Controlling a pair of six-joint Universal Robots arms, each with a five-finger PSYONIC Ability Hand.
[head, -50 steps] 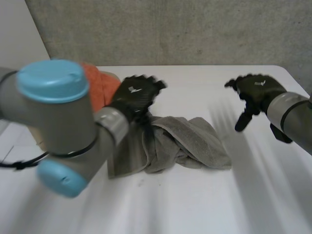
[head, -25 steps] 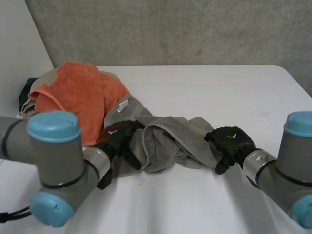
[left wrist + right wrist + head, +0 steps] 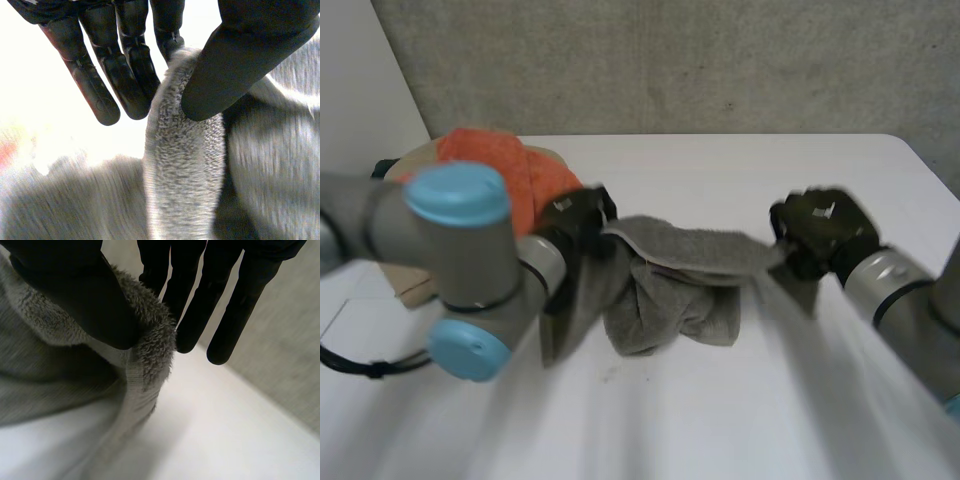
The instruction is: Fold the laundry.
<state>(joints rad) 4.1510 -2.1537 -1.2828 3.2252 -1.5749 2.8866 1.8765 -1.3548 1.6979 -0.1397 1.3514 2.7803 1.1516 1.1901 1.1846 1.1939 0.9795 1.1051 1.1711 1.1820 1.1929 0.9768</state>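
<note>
Head view: a grey towel is held up over the middle of the white table, stretched between the two hands. Its upper edge runs roughly level from hand to hand, and the rest sags below in bunched folds that reach down to the tabletop or close to it.

The left hand grips the towel's end on the side of the orange towel. The right hand grips the opposite end.

In the left wrist view, the thumb presses a thick rolled edge of the grey towel against the fingers. The remaining fingers reach straight out beside the cloth.

In the right wrist view the grip is similar. The thumb clamps the fuzzy hem against the fingers, and the towel falls away under the palm toward the table.

The orange towel lies heaped at the table's far left corner, behind the left arm, well apart from the right hand.
</note>
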